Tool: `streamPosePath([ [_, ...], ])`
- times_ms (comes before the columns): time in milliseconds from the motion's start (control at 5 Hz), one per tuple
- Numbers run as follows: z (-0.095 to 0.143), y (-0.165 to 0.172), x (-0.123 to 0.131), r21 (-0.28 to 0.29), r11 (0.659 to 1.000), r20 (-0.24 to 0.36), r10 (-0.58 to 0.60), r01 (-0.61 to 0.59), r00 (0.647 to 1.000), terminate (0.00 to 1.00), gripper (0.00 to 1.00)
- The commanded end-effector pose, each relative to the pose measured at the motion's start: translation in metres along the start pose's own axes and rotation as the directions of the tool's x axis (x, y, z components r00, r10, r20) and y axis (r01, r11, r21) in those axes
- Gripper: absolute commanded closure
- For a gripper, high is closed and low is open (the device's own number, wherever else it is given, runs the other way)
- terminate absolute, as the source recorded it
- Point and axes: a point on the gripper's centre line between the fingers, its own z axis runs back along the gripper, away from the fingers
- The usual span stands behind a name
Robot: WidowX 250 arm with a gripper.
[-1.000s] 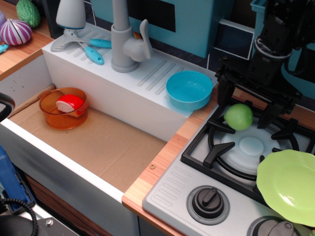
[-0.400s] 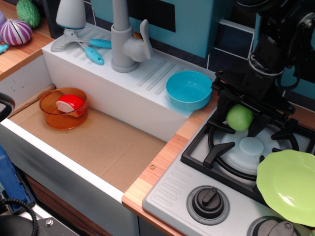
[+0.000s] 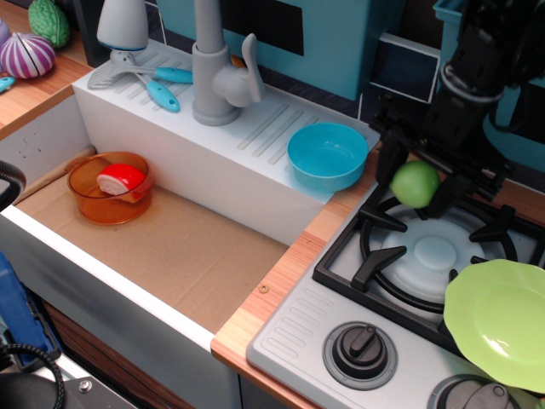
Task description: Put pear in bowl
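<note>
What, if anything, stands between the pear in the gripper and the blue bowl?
Nothing visible does. The gripper holds the pear above the stove's edge, and the bowl sits open and empty just to its left.

A toy kitchen counter with a pale wood top (image 3: 255,311) fills the view, backed by dark tiles and a teal panel (image 3: 336,38) — both behind and to the left of where the hand hangs. Left of the hand sits a white sink (image 3: 213,166) with a cardboard-brown floor and a grey faucet (image 3: 217,72) on its ribbed ledge. Below the hand lies a grey stove (image 3: 409,290) with black burner grates and a black knob (image 3: 359,348) — the light is even and soft.
</note>
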Motion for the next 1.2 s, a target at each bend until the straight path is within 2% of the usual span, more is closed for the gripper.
streamPosePath([
  [0,0.030,0.034,0.008,0.007,1.000,0.078,-0.025,0.025,0.997,0.00,1.00],
  [200,0.019,0.061,0.007,0.049,0.996,0.127,-0.076,0.070,0.989,0.00,1.00],
  [600,0.001,0.100,0.019,0.094,0.984,0.213,-0.171,0.154,0.962,0.00,1.00],
  [800,0.001,0.107,0.028,0.078,0.980,0.246,-0.194,0.181,0.949,0.00,1.00],
  [1000,0.000,0.103,0.031,0.070,0.980,0.283,-0.201,0.189,0.938,0.00,0.00],
])
